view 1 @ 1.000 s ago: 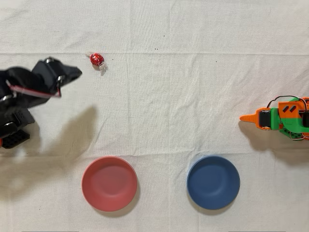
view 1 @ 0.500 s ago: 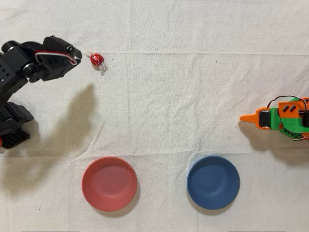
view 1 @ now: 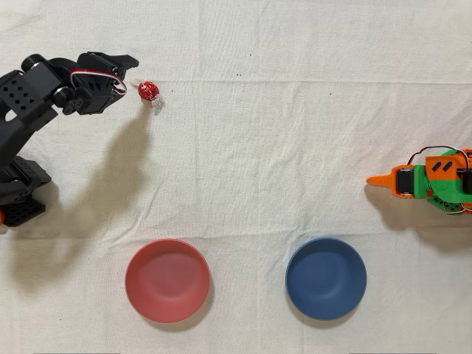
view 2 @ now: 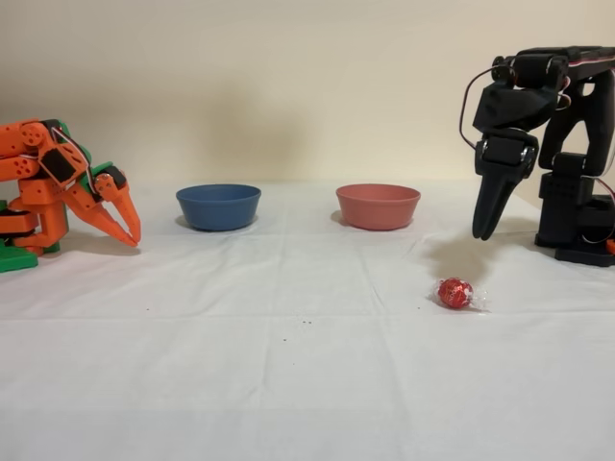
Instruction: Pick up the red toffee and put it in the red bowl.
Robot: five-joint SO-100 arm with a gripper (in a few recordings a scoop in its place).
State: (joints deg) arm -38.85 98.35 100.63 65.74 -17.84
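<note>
The red toffee (view 1: pixel 148 91) lies on the cloth just right of the gripper (view 1: pixel 125 68) in the overhead view — fingers half open, raised above it, pointing down. The red bowl (view 1: pixel 167 280) sits well below.

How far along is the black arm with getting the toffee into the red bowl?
Early stage. Nothing is delivered: the red bowl holds nothing, and the red toffee lies on the cloth. In hand: the pincer hangs above and beside the toffee, not touching. Left: descend, grasp, carry, release.
</note>
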